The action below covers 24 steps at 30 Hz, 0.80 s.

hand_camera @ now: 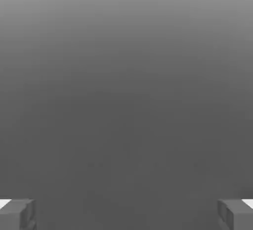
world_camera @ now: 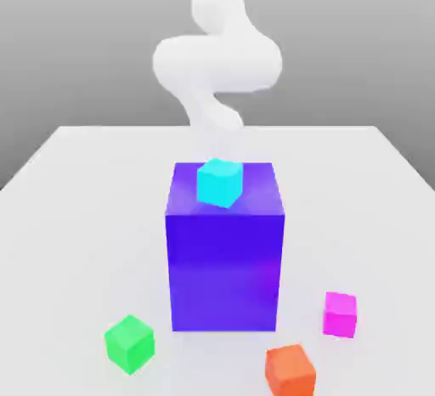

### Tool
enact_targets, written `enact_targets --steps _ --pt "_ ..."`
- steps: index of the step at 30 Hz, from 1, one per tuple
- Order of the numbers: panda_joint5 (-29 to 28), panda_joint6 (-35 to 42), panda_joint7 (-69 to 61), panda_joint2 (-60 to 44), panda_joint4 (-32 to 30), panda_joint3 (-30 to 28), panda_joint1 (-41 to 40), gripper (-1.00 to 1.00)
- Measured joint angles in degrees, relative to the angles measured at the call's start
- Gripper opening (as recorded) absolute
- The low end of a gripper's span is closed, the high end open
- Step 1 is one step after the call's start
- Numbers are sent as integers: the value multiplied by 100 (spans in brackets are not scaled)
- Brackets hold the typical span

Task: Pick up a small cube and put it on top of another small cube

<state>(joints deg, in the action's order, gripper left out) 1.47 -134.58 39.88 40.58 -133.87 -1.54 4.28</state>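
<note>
At lower right of the exterior view I find the small magenta cube (world_camera: 340, 314) on the white table (world_camera: 76, 216), near the orange cube (world_camera: 290, 370). The green cube (world_camera: 129, 344) sits lower left. A cyan cube (world_camera: 220, 182) tops the tall blue block (world_camera: 224, 254). My gripper (hand_camera: 126, 214) stands spread wide, holding nothing.

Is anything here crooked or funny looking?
Yes. The light blue cube sits turned crooked on top of the big purple block, just behind its front edge. The green cube, orange cube and pink cube just sit scattered on the table.
</note>
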Motion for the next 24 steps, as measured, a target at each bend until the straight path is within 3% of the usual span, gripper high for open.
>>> enact_targets --steps 8,15,19,24 --pt "524 -896 -1964 -1718 -675 -279 1216 0" --pt "798 -1671 -3520 -3177 -1254 -145 1931 0" --pt "617 -2136 -4167 -3982 -1594 38 2280 0" --pt "-37 -2779 -4473 -4957 -1891 8 2528 0"
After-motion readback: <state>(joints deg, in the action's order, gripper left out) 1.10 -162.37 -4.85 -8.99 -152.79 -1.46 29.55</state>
